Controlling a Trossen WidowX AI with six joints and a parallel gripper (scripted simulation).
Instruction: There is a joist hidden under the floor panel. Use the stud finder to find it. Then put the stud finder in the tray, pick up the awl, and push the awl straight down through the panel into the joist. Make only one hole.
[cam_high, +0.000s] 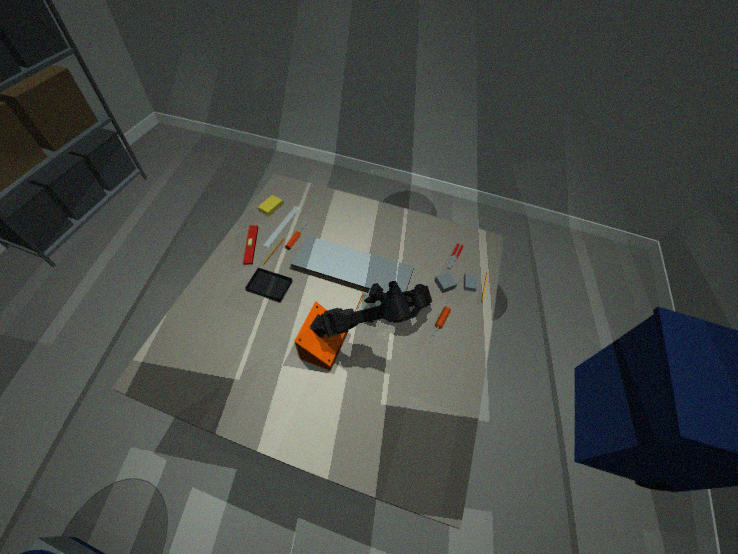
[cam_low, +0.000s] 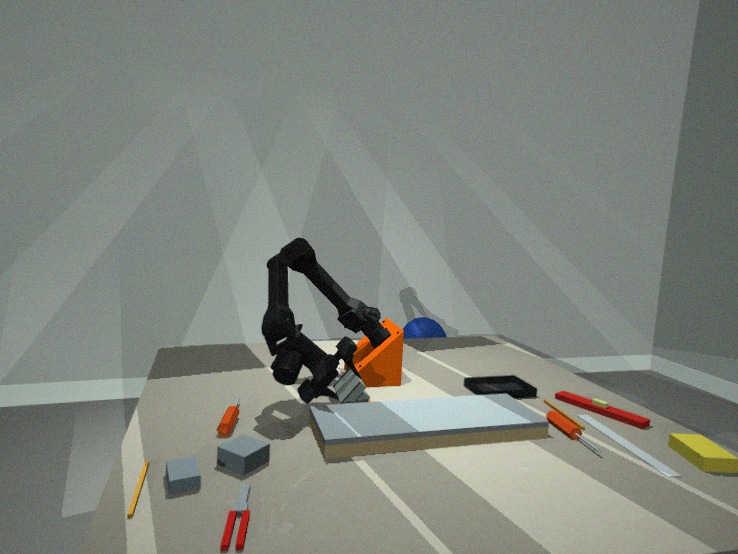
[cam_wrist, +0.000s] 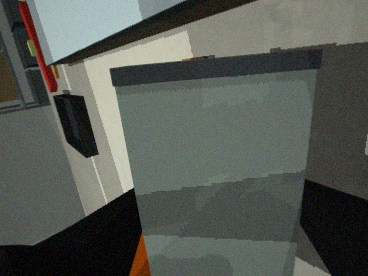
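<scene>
My black two-finger hand (cam_high: 382, 293) (cam_low: 329, 372) (cam_wrist: 214, 189) is clamped on the boxy grey-green block, which I take for the stud finder (cam_high: 364, 304) (cam_low: 350, 386) (cam_wrist: 215, 140); it is tilted, beside the pale grey slab-like floor panel (cam_high: 347, 258) (cam_low: 417, 414) (cam_wrist: 85, 25). I judge it light and stiff, but its smooth sides may slip, so I should keep the grip across both opposite sides, near the middle, and press moderately.

From the exterior view, you have the black rectangular tray (cam_high: 268, 285) (cam_low: 499, 386) (cam_wrist: 76, 125) behind the grey-topped flat panel (cam_high: 351, 259) (cam_low: 429, 418) (cam_wrist: 90, 25), near its right end.
</scene>
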